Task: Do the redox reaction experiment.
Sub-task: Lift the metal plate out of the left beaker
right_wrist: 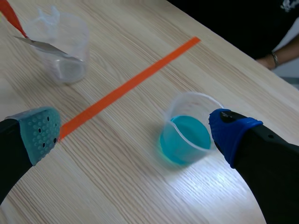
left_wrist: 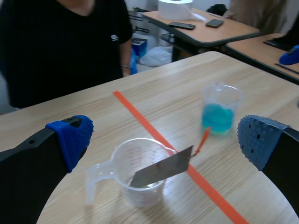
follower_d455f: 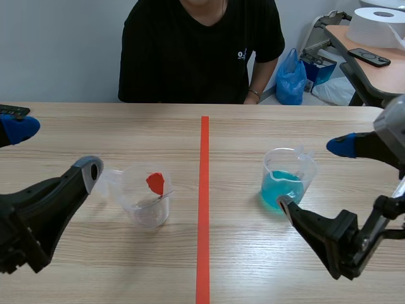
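Across the table sits a person (black shirt); left gripper, right gripper both gape wide.

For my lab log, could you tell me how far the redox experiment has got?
Set up: the metal strip leans in the clear beaker; the other beaker holds blue liquid. In hand: nothing; left gripper and right gripper are open. Left: bringing strip and liquid together.

No wording is proving legible anywhere. A small white mark is showing on the person's black shirt, too small to read. Faint graduation lines are running down the clear beaker, their figures blurred.
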Available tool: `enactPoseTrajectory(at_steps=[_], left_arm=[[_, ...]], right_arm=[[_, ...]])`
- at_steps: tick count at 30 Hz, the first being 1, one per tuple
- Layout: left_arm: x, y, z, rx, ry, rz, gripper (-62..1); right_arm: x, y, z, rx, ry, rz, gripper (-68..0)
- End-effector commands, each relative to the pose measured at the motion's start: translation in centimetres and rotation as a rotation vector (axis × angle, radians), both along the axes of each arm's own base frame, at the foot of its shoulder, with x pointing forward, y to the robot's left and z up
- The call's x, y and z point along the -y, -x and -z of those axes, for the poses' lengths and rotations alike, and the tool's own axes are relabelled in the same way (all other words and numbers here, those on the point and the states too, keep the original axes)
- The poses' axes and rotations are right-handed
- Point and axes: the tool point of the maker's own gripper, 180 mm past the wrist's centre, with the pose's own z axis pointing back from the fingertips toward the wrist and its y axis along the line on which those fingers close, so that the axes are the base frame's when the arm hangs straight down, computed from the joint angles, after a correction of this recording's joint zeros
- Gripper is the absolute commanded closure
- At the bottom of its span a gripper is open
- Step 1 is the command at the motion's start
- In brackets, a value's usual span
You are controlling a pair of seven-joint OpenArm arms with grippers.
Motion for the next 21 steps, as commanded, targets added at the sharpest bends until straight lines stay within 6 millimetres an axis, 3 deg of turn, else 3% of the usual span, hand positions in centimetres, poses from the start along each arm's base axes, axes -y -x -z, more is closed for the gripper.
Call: enactPoseTrajectory(at_steps=[1,9,21], left_arm=[[-0.4,-0.2,-0.2,0.021,-0.055,-0.005,-62.3],[-3.8,0.2,4.2,-0.066,-0.256,-0.059,-48.6],[-9.1,5.0,10.6,-0.214,-0.425,-0.144,-33.0]], right_arm=[[-1.1,-0.2,-1.4,0.039,-0.014,-0.07,-67.9],[-4.6,-0.3,-1.7,0.059,-0.024,-0.228,-67.9],[-8.9,-1.5,-1.1,0.072,-0.055,-0.377,-67.9]])
